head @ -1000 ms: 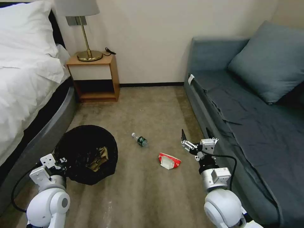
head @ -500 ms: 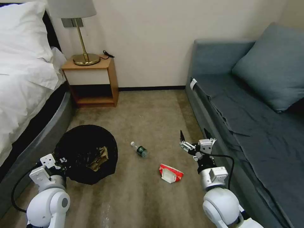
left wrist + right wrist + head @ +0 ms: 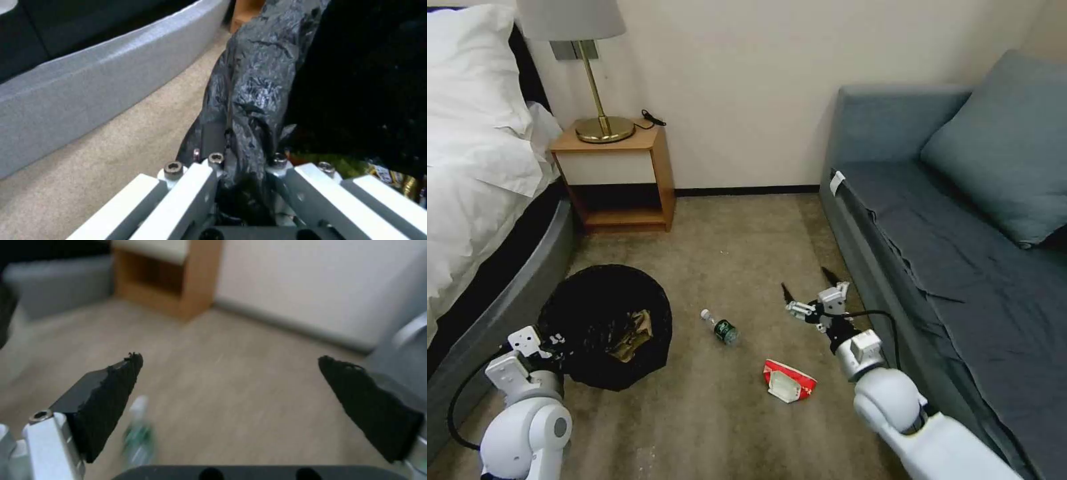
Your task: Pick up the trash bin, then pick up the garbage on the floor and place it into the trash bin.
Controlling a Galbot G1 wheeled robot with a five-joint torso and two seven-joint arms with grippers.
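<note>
The trash bin (image 3: 602, 300), round and black with a glossy liner, hangs at the lower left beside the bed. My left gripper (image 3: 555, 345) is shut on its near rim, and the left wrist view shows the jaws pinching the liner (image 3: 253, 86). Brown and gold garbage (image 3: 630, 328) lies inside the bin. On the carpet lie a small clear bottle with a green label (image 3: 721, 327) and a red-and-white wrapper (image 3: 789, 381). My right gripper (image 3: 808, 283) hovers open to the right of the bottle and beyond the wrapper. The right wrist view shows the bottle (image 3: 140, 436) below the open gripper (image 3: 229, 360).
A bed (image 3: 474, 200) runs along the left. A wooden nightstand (image 3: 617, 180) with a brass lamp (image 3: 602, 127) stands at the back wall. A blue-grey sofa (image 3: 947, 253) lines the right side. Bare carpet (image 3: 734, 247) stretches between them.
The head camera shifted, sliding the whole scene. My right gripper swung left, away from the sofa and closer to the bottle, staying open. The left gripper keeps its hold on the bin.
</note>
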